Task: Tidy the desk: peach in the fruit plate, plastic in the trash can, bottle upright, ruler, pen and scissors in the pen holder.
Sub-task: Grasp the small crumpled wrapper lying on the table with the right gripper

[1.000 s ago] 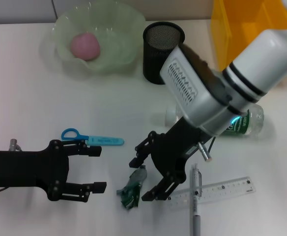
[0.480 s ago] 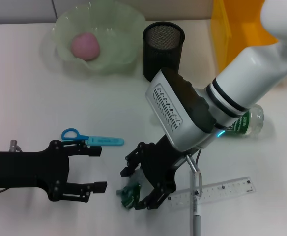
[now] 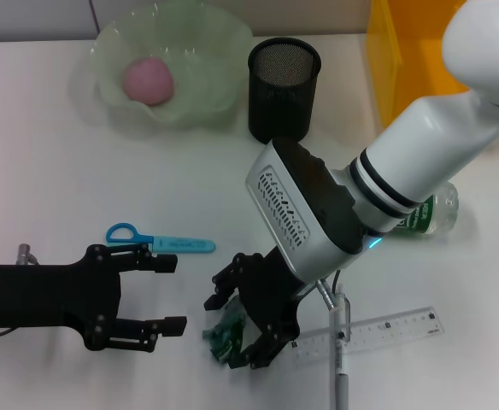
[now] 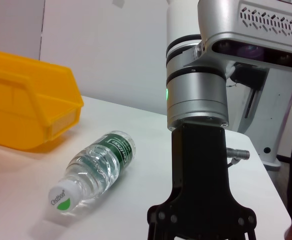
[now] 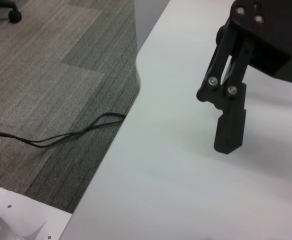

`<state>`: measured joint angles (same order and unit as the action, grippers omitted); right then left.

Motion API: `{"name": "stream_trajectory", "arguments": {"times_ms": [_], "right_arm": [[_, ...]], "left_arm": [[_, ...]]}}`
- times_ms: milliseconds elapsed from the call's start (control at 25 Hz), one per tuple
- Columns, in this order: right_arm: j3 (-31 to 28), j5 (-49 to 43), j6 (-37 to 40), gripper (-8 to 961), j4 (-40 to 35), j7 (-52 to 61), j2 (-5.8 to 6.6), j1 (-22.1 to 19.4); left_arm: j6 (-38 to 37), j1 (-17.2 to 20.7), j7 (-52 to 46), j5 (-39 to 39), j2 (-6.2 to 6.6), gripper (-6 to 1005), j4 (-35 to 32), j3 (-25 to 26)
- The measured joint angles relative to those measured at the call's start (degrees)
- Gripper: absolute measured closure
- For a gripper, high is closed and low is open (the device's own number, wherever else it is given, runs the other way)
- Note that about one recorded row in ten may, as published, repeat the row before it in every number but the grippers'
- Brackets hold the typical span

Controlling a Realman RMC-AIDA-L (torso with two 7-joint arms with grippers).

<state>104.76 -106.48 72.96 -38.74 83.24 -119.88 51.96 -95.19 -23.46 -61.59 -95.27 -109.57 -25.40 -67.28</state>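
Observation:
A pink peach (image 3: 149, 81) lies in the pale green fruit plate (image 3: 200, 51) at the back. The crumpled green plastic (image 3: 225, 335) lies near the front edge, and my right gripper (image 3: 236, 322) is open, its black fingers on either side of it. My left gripper (image 3: 171, 294) hangs open to the left, just in front of the blue scissors (image 3: 160, 241). The clear bottle (image 3: 429, 212) (image 4: 93, 172) lies on its side at the right. Under the right arm the pen (image 3: 339, 350) crosses the clear ruler (image 3: 386, 330). The black mesh pen holder (image 3: 284, 90) stands at the back.
A yellow bin (image 3: 420, 51) (image 4: 26, 105) sits at the back right. The right arm's wrist (image 4: 198, 100) rises beside the bottle. The right wrist view shows a left gripper finger (image 5: 230, 125), the table's rounded edge (image 5: 136, 75) and cables on the floor.
My right gripper has moved left and down over the plastic, so its open fingers now straddle it. The left arm has not moved.

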Motion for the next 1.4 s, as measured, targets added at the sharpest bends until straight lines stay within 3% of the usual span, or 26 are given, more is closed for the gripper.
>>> {"name": "stream_trajectory", "arguments": {"times_ms": [1120,1400], "right_arm": [[0.1,-0.7,-1.3,186,0.1,0.1,0.05,-0.4],[0.1,-1.2,-1.3,266,-0.1,0.1,0.09,-0.5]], "left_arm": [[0.0,0.2,0.0,-0.1,-0.02,168,0.1,0.1],[0.0,0.2,0.0,-0.1,-0.03,168,0.1,0.1]]}}
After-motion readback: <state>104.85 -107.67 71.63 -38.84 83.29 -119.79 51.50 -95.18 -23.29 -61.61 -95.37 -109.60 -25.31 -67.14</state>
